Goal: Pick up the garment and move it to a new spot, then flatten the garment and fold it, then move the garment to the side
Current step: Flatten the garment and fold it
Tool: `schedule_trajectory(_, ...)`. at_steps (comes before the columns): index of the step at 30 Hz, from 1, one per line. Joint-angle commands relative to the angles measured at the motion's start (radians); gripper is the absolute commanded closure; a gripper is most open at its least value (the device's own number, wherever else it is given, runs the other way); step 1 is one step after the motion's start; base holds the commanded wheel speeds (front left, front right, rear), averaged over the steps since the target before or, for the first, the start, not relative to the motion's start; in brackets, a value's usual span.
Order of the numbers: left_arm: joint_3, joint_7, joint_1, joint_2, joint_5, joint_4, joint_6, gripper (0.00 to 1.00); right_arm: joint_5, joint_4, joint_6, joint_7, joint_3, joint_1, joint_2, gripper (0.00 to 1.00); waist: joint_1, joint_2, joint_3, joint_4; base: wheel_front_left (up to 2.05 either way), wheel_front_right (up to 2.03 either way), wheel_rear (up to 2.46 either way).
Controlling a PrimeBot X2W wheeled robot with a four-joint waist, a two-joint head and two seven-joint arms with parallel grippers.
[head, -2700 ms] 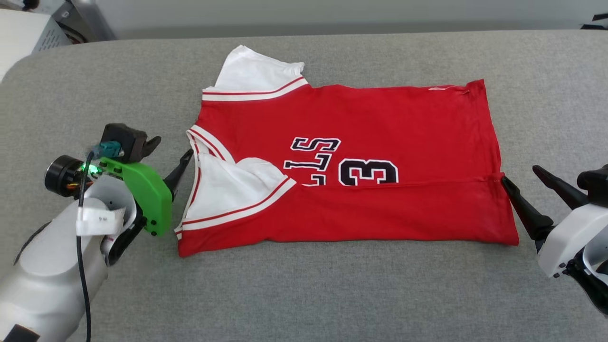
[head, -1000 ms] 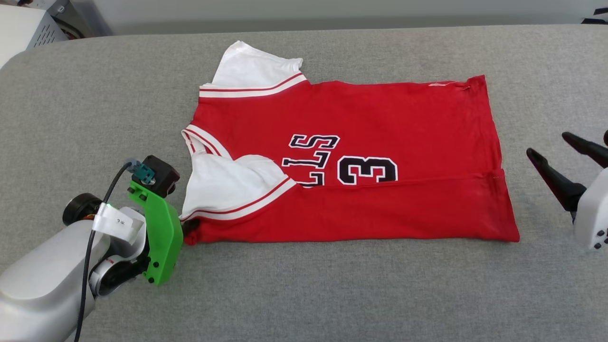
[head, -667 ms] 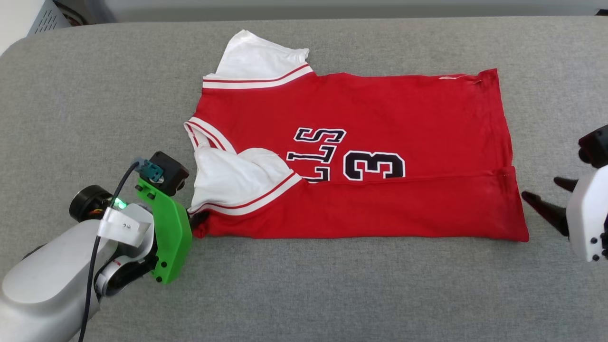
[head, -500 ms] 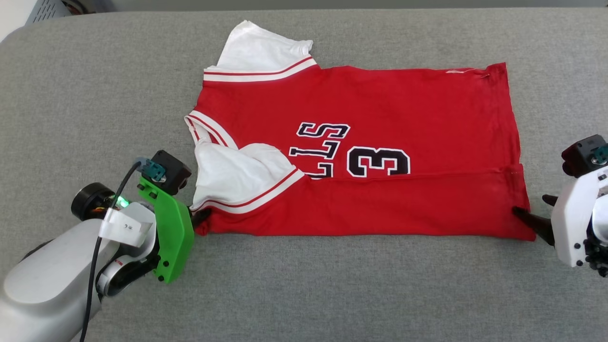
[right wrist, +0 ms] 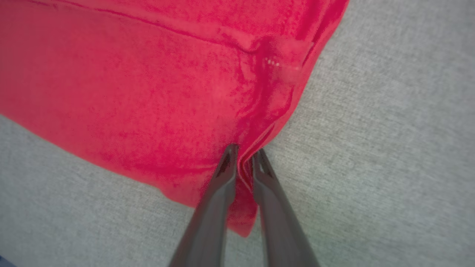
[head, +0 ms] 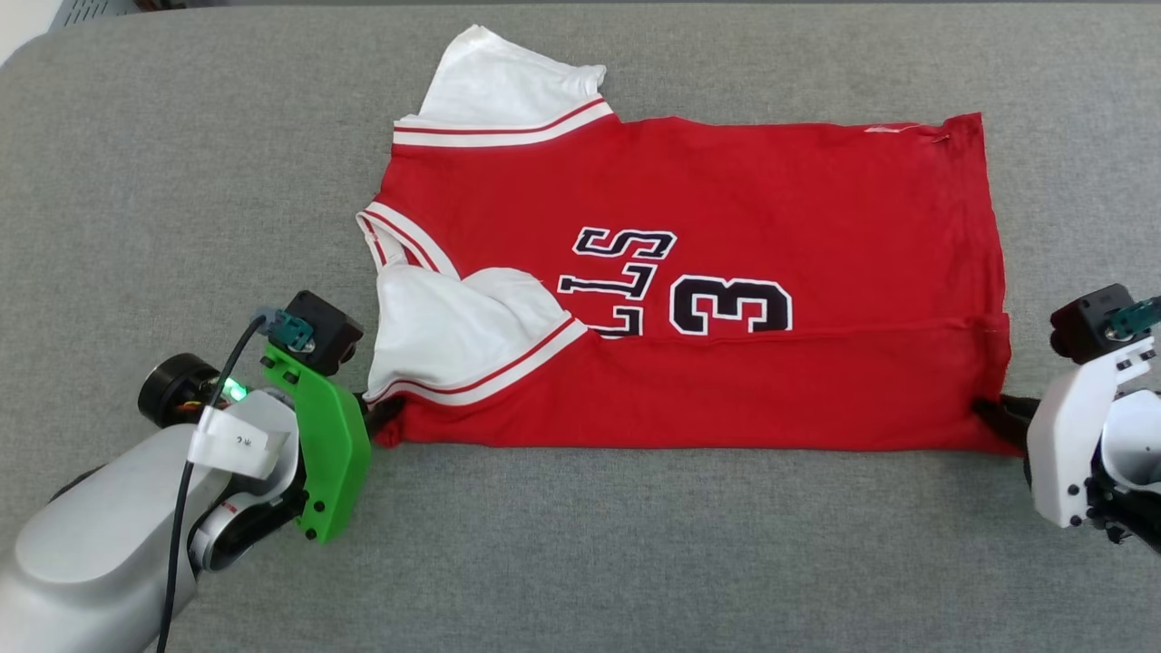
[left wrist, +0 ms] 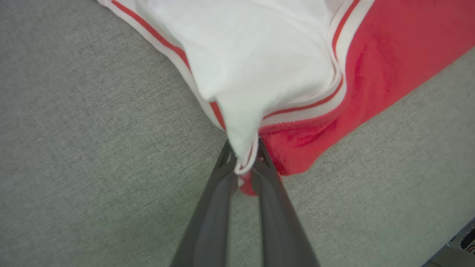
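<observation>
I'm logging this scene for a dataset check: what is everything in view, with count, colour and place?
red jersey-style T-shirt with white short sleeves: one, red with white sleeves and black lettering, lying flat mid-surface, near edge folded over.
grey fabric-covered surface: one, grey, under everything.
green plastic bracket: one, green, on the left wrist.
black cable: one, black, along the left forearm.
left gripper: one, dark fingers, shut on the shirt's near sleeve-side corner.
right gripper: one, dark fingers, closing on the shirt's near hem corner.
</observation>
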Motion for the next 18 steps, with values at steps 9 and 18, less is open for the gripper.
schedule_trajectory(9, 0.008, -0.022, 0.061, 0.042, -0.022, -0.028, 0.017, 1.0, 0.03, -0.075, 0.002, -0.126, 0.013, 0.036, -0.05, 1.0, 0.0, 0.0, -0.101, -0.009, 0.0, 0.0, 0.0)
schedule_trajectory(18, 0.011, -0.015, 0.146, 0.108, -0.073, -0.143, 0.065, 1.0, 0.041, -0.192, 0.002, -0.147, -0.052, 0.154, -0.106, 1.0, 0.0, 0.0, -0.16, -0.009, 0.0, 0.0, 0.0)
